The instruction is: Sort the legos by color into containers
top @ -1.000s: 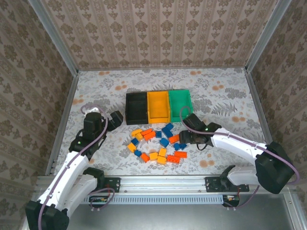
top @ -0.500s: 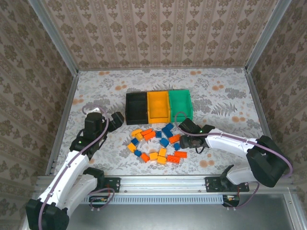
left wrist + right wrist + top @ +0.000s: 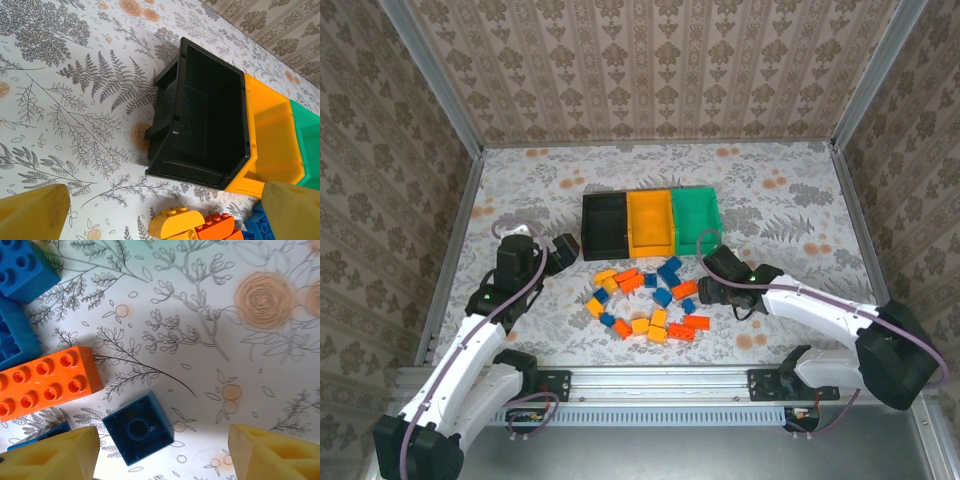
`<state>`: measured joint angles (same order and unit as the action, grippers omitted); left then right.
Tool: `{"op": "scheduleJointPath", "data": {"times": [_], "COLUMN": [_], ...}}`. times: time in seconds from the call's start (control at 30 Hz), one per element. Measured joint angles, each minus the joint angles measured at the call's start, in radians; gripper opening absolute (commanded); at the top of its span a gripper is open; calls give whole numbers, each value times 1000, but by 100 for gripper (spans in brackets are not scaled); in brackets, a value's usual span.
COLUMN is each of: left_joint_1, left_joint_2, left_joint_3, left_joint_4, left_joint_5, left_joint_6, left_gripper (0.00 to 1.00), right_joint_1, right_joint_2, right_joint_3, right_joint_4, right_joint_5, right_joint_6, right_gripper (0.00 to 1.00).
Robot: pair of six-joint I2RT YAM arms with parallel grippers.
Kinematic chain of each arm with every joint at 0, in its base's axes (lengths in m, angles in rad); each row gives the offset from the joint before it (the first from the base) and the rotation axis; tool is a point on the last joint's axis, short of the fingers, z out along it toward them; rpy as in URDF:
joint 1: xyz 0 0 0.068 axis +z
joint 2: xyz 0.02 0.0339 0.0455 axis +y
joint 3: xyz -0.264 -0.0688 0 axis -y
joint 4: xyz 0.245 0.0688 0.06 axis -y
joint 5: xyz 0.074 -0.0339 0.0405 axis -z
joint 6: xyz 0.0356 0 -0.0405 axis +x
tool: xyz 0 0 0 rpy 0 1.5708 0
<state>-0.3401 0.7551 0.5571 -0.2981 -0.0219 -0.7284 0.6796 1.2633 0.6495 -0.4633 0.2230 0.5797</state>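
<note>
**Right gripper** (image 3: 164, 457), my working tool. The jaws are spread wide and hold nothing, and the two yellow fingers (image 3: 47, 455) hang low over the table (image 3: 240, 365). Between them, close to the finger on the picture's left, lies a small blue brick (image 3: 138, 432). I judge the wide opening serves to straddle this brick so the jaws can close on it from both sides. Whether that finger touches the brick I cannot tell from this angle. Just beyond the brick lies an orange brick (image 3: 45, 382), with more blue ones past it (near enough to be nudged if I come down crooked).

**Seen from above.** This gripper sits at the right edge of the legos (image 3: 642, 292), which lie scattered and unsorted on the table. Beyond the heap stand the containers, joined in a row: black bin (image 3: 604, 225), orange-yellow bin (image 3: 650, 222), green bin (image 3: 696, 218).

**Left gripper** (image 3: 562, 252). It is likewise wide and empty, standing off the heap's left side and facing the black bin, whose inside is bare. I take this stance as keeping the arm clear of the right arm's reach.
</note>
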Motion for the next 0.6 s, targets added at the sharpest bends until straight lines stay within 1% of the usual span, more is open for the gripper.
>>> {"op": "scheduleJointPath", "data": {"times": [0.13, 0.2, 0.27, 0.4, 0.57, 0.6], "left_joint_1": [0, 0, 0, 0, 0, 0], "left_joint_2": [5, 5, 5, 5, 21, 23], "left_joint_3": [-6, -8, -8, -8, -8, -8], "left_joint_4": [6, 6, 6, 6, 12, 14], "left_joint_5": [0, 0, 0, 0, 0, 0], "left_joint_6": [0, 0, 0, 0, 0, 0], "left_gripper": [100, 100, 100, 100, 100, 100], "right_joint_1": [0, 0, 0, -10, -41, -45], "right_joint_2": [112, 153, 161, 163, 166, 169], "right_joint_3": [2, 2, 6, 6, 6, 6], "right_joint_4": [28, 34, 38, 47, 57, 58], "right_joint_5": [-29, -29, -26, -26, -26, -26], "right_joint_6": [0, 0, 0, 1, 1, 1], "right_gripper": [69, 66, 63, 64, 61, 59]}}
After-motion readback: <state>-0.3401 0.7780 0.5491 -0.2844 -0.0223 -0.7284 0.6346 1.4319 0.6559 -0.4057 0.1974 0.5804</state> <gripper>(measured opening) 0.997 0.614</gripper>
